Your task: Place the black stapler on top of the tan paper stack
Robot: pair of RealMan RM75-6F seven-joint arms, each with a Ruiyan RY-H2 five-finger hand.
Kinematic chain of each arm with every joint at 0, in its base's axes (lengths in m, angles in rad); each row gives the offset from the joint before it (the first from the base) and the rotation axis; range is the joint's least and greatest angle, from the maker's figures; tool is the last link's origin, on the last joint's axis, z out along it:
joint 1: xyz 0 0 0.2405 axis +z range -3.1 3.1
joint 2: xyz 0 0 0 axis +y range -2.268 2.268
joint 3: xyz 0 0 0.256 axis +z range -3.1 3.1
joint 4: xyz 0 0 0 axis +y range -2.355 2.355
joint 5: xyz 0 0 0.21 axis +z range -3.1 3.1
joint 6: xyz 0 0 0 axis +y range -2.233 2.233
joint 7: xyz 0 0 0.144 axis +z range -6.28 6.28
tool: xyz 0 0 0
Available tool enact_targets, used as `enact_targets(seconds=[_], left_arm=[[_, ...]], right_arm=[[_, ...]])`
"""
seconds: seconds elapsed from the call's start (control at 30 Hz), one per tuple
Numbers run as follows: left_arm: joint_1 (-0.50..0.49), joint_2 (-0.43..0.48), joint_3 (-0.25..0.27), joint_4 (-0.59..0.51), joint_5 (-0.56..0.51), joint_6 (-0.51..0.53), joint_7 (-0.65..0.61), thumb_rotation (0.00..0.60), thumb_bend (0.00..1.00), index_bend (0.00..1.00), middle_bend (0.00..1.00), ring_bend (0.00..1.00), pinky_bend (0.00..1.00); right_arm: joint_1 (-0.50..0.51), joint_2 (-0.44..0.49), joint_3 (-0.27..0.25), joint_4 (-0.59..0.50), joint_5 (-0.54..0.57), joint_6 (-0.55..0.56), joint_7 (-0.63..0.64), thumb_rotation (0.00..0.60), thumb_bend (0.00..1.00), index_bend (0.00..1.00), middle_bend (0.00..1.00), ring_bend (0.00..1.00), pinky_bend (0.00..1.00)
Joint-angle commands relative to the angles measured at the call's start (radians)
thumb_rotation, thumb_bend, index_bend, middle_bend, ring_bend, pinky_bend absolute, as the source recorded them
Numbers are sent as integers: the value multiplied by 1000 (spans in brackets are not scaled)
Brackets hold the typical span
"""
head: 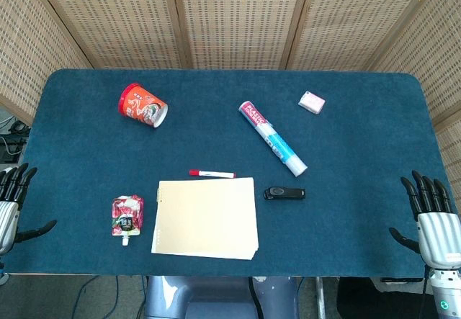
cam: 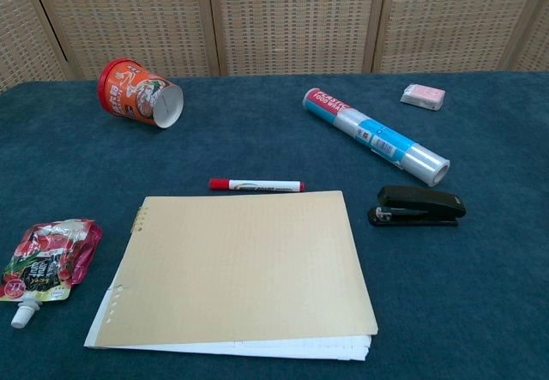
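Observation:
The black stapler (head: 284, 192) (cam: 417, 206) lies flat on the blue table, just right of the tan paper stack (head: 206, 217) (cam: 238, 266), with a small gap between them. My left hand (head: 10, 204) hangs at the table's left edge, fingers spread and empty. At the right edge, my right hand (head: 433, 221) is likewise spread and holds nothing. Both hands are far from the stapler. The chest view shows neither hand.
A red-capped marker (head: 212, 173) (cam: 256, 185) lies along the stack's far edge. A plastic wrap roll (head: 272, 137) (cam: 375, 135) lies behind the stapler. A red cup (head: 142, 105) (cam: 140, 93) lies tipped at back left, a pink eraser (head: 311, 102) (cam: 423, 96) at back right, a red pouch (head: 127, 217) (cam: 45, 262) left of the stack.

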Motion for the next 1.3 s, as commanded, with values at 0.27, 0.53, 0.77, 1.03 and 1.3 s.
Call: enact_targets(seconds=[0.27, 0.53, 0.77, 1.03, 1.3], left_arm=[[-1, -8, -6, -1, -1, 5, -1, 600, 0, 0, 0, 0, 0], [-13, -28, -8, 13, -9, -16, 19, 600, 0, 0, 0, 0, 0], [-20, -47, -14, 17, -27, -29, 65, 600, 0, 0, 0, 0, 0], [-33, -68, -25, 29, -64, -60, 99, 600, 0, 0, 0, 0, 0], [-37, -71, -28, 31, -79, -71, 102, 600, 0, 0, 0, 0, 0]], right_arm=[[22, -21, 7, 9, 14, -41, 28, 600, 0, 20, 9, 0, 0], [183, -57, 6, -17, 30, -327, 83, 600, 1, 178, 159, 110, 110], [332, -162, 59, 42, 132, -550, 40, 600, 124, 319, 300, 250, 233], [414, -311, 87, 140, 227, -631, -76, 600, 213, 323, 330, 279, 279], [448, -423, 89, 239, 267, -641, -114, 600, 251, 339, 371, 332, 422]])
